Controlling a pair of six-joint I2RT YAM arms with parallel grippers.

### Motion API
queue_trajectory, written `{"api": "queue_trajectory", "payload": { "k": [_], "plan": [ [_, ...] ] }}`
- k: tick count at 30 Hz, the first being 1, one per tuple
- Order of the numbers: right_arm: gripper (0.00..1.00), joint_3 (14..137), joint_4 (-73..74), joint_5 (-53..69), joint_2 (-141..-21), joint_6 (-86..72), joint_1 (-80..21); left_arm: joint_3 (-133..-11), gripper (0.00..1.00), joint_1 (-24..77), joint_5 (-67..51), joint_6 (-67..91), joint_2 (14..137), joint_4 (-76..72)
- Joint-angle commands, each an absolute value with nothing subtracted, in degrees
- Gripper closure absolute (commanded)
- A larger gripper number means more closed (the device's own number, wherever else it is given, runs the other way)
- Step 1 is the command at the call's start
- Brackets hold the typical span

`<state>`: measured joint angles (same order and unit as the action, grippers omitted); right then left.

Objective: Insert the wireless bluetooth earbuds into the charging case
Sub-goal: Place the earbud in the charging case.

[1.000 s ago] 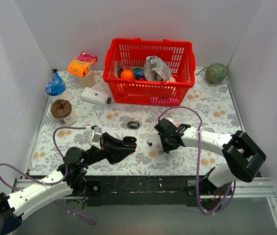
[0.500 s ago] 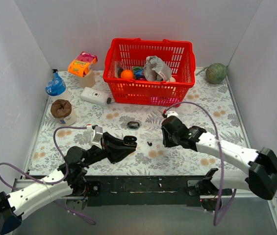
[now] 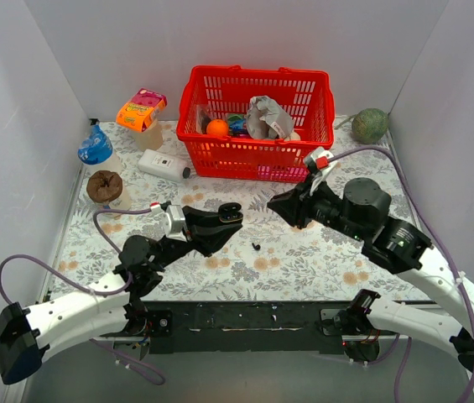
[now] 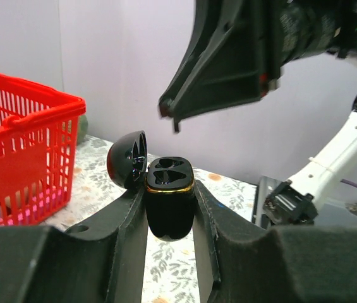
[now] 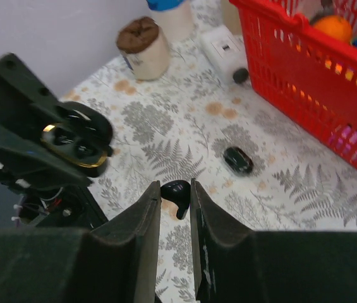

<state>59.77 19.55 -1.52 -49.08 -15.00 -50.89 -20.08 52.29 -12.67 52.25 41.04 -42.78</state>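
My left gripper (image 3: 225, 216) is shut on the charging case (image 4: 170, 197), a black oval case with a gold rim. It holds the case upright above the table with the lid (image 4: 128, 158) open to the back. Both sockets look empty. My right gripper (image 3: 275, 204) is raised over the mat, right of the case. It is shut on one earbud (image 5: 177, 192), a tiny glossy black piece pinched between the fingertips. The case also shows in the right wrist view (image 5: 77, 142), to the left of that gripper. A second earbud (image 3: 256, 247) lies on the mat between the grippers.
A small black oval object (image 5: 237, 160) lies on the mat. A red basket (image 3: 257, 126) of items stands at the back. A white box with a black cap (image 3: 164, 165), a brown-topped cup (image 3: 106, 190), a blue-capped bottle (image 3: 96, 149) and an orange packet (image 3: 140, 109) are at the left. A green ball (image 3: 370, 126) is at the back right.
My right gripper has risen off the mat and moved back with the earbud. My left gripper has moved back and up with the open case.
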Motion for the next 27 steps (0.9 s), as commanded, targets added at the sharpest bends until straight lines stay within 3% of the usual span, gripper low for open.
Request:
{"api": "queue_trajectory", "payload": {
  "k": [1, 10, 27],
  "plan": [
    [0.99, 65.21, 15.30, 7.02, -47.99, -10.02, -51.68, -22.59, 1.00, 52.38, -13.53, 44.92, 46.48, -54.36],
    [0.99, 70.92, 11.16, 13.09, -50.35, -11.87, -51.68, -24.69, 1.00, 52.38, -16.43, 41.31, 59.22, -71.71],
    [0.99, 79.71, 12.13, 13.80, -56.42, -6.24, -52.12, -37.53, 1.00, 52.38, -21.36, 41.48, 70.66, -75.76]
  ]
}}
